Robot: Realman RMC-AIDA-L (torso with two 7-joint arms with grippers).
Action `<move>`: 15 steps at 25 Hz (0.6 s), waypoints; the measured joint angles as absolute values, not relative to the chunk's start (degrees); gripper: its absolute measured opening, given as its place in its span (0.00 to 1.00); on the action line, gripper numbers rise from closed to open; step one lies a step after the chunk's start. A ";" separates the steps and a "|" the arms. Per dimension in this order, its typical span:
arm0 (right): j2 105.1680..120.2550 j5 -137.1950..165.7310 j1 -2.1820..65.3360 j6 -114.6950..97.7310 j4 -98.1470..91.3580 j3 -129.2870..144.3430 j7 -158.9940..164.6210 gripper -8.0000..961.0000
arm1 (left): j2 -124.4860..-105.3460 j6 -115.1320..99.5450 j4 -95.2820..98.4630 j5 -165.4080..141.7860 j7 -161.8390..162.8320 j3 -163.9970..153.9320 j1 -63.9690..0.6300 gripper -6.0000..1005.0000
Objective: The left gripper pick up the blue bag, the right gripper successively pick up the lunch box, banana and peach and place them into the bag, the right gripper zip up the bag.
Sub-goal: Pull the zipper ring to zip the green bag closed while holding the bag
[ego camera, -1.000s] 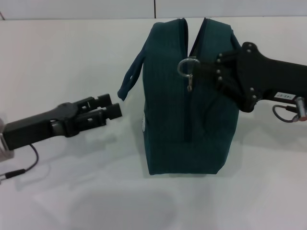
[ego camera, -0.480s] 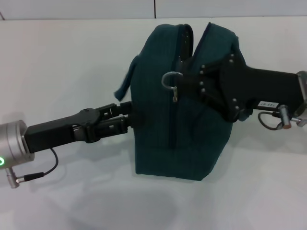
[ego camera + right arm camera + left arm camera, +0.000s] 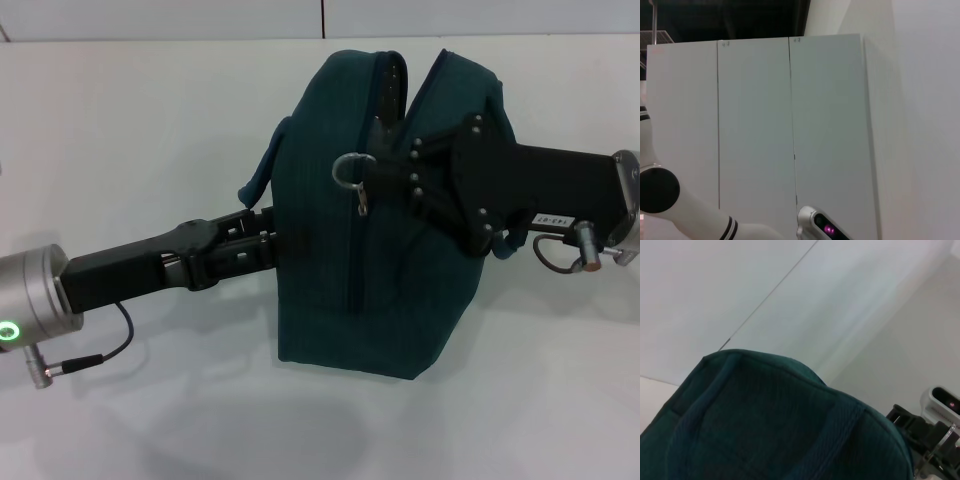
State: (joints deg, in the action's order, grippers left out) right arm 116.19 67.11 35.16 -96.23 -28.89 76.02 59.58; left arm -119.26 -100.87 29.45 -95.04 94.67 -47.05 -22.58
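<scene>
Your left arm has closed in since a second ago: your left gripper (image 3: pixel 268 240) now presses against the blue bag (image 3: pixel 385 270) standing mid-table, its grip hidden. Your right gripper (image 3: pixel 385 172) pinches the zipper ring (image 3: pixel 352 170). Brace the bag firmly and pull steadily along the zipper.

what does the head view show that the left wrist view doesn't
Only the head view shows the left pincer against the blue bag's side, the right pincer at the zip's metal ring near the gaping top opening, and the white table. Only the left wrist view shows the bag's strap up close, a pale wall beyond it, and a white device with a red light. Both show the bag and part of the right pincer.
</scene>
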 joint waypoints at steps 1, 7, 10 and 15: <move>116.19 67.11 35.16 -96.23 -28.89 76.12 59.58 0.01 | -119.26 -100.96 29.44 -95.01 94.66 -47.02 -22.59 0.75; 116.19 67.11 35.15 -96.23 -28.89 76.46 59.58 0.01 | -119.27 -100.71 29.27 -95.00 94.59 -46.93 -22.53 0.72; 116.19 67.11 35.14 -96.23 -28.89 76.47 59.58 0.01 | -119.27 -100.69 29.26 -95.00 94.17 -47.00 -22.36 0.67; 116.19 66.45 34.78 -96.23 -28.91 76.68 59.62 0.01 | -119.27 -100.66 29.26 -94.97 94.13 -47.09 -22.34 0.57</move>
State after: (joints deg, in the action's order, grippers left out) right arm 116.19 66.45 34.78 -96.23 -28.91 76.68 59.62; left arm -119.27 -100.66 29.26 -94.97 94.13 -47.09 -22.34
